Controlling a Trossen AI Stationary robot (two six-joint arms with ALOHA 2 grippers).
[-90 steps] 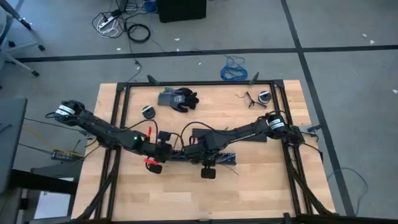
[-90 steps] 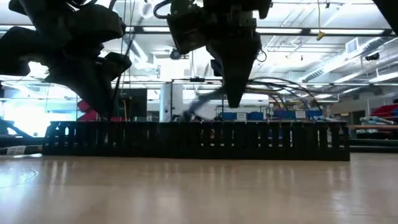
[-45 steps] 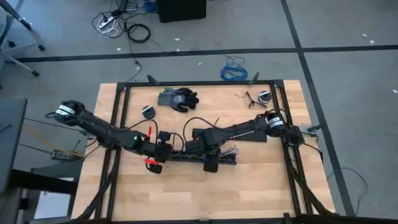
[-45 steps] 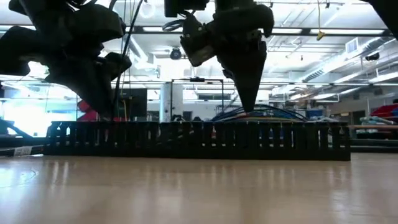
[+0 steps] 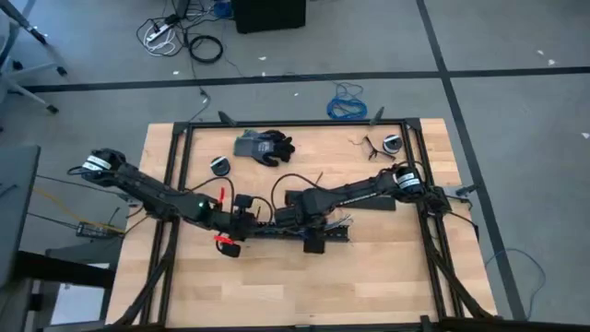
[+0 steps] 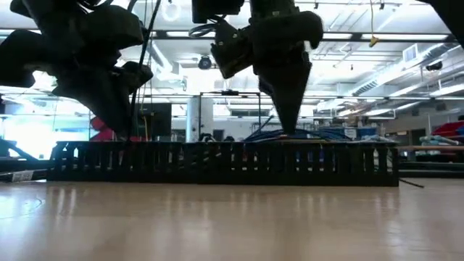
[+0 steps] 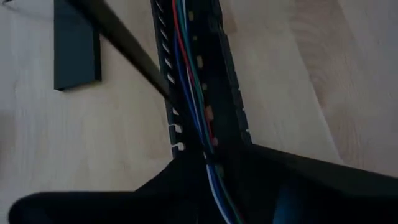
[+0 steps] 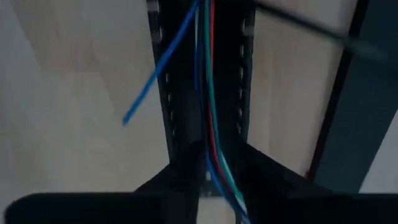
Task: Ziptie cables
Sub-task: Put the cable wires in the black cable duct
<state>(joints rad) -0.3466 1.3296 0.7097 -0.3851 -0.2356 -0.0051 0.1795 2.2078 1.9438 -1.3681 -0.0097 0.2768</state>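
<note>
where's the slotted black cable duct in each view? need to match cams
High: slotted black duct lies mid-table, under where both arms meet.
Low: the long comb-like black wall across the frame, edge-on.
Left wrist: runs away from the camera, coloured wires inside it.
Right wrist: same channel seen lengthwise, wires in it, one blue wire straying out.
Shared landmark: the coloured wires in the duct.

The table (image 5: pixel 387 277) has a pale wood top with visible grain and a faint sheen. The slotted channel (image 7: pixel 214 93) looks like matt black plastic. The cables (image 8: pixel 210 93) have smooth, slightly glossy plastic sheaths. The glove (image 5: pixel 263 146) looks like grey knitted cloth.
</note>
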